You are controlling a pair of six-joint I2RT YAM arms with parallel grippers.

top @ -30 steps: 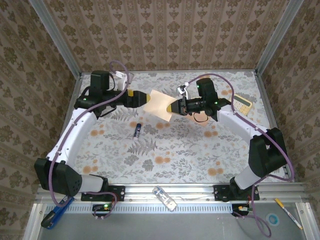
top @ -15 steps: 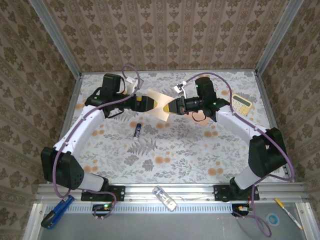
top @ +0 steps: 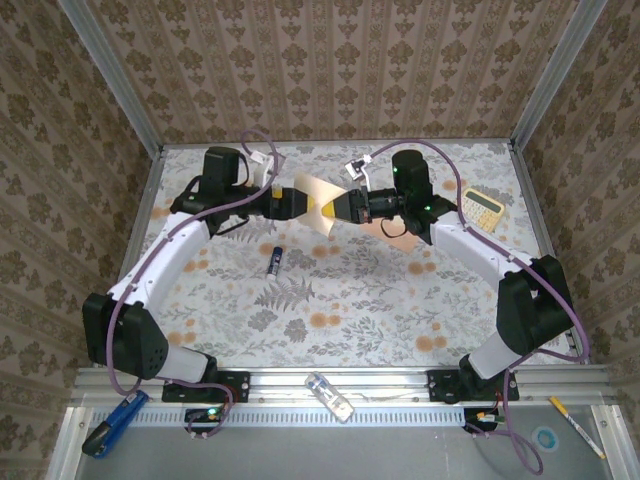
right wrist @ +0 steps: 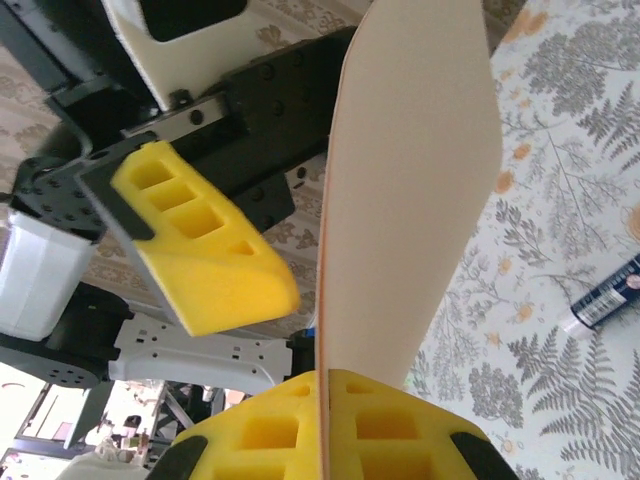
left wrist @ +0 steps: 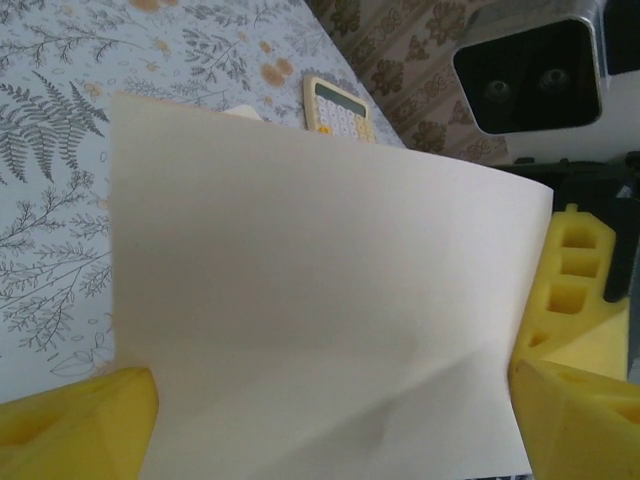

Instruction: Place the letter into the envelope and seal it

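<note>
The letter (top: 312,192) is up off the counter (top: 350,300), held in the air between the two arms over the far half of the leaf-patterned surface. It stands tilted on edge rather than lying flat. It is a plain pale peach sheet with a faint diagonal crease across its lower part (clearest from the left wrist). The right gripper (right wrist: 322,385) is clamped on it, and the sheet's thin orange edge is pinched in the seam between its closed yellow fingers (right wrist: 400,430). The left gripper (left wrist: 330,420) meets it from the other side with its fingers spread wide. In its own view one finger sits at each lower corner of the sheet, with the paper across the gap. Whether either of them touches the paper I cannot tell. From the right wrist, one left finger shows as a yellow block just beside the sheet, with a sliver of space between them.

Under the right arm a salmon patch of the envelope (top: 392,228) lies on the counter, partly hidden by the arm. A cream calculator (top: 485,207) with a green screen sits near the far right corner, well apart from the sheet. A small dark blue tube (top: 274,260) with a white cap lies nearer the front, below the left arm (the right wrist catches it too, at the edge of its view). A clear little bottle (top: 329,396) rests on the metal rail between the arm bases.
</note>
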